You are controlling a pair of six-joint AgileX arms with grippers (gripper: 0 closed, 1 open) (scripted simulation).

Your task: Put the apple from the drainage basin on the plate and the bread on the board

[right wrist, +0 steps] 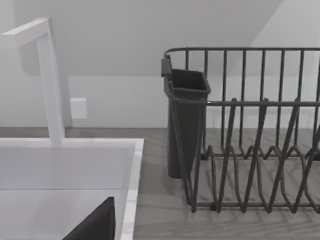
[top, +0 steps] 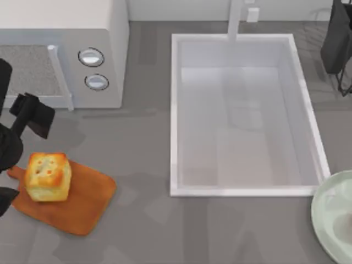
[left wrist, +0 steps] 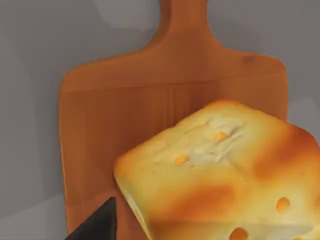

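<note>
The bread (top: 48, 176) sits on the board (top: 82, 206) at the left side of the table, resting on the board's handle end with its browned, dotted top facing up. The board lies flat on the grey table (top: 143, 231), in front of the white microwave (top: 66, 49). The left gripper (top: 14, 159) is at the table's left edge, just beside the bread; dark parts of it show above and below the bread, but its fingers are not clenched on the bread. In the left wrist view the bread (left wrist: 225, 175) fills the near foreground over the board (left wrist: 130, 115), with one dark fingertip (left wrist: 97, 225) beside it. The drainage basin (top: 242, 187) occupies the centre right of the table, its pale bottom bare. The plate (top: 330, 214) lies at the right edge, near the basin's front corner. The right arm (top: 336, 38) is parked at the far right, in front of a dark dish rack (right wrist: 250, 150); its finger state cannot be told. The right wrist view shows the basin (right wrist: 130, 170) rim and a white faucet (right wrist: 50, 75).
</note>
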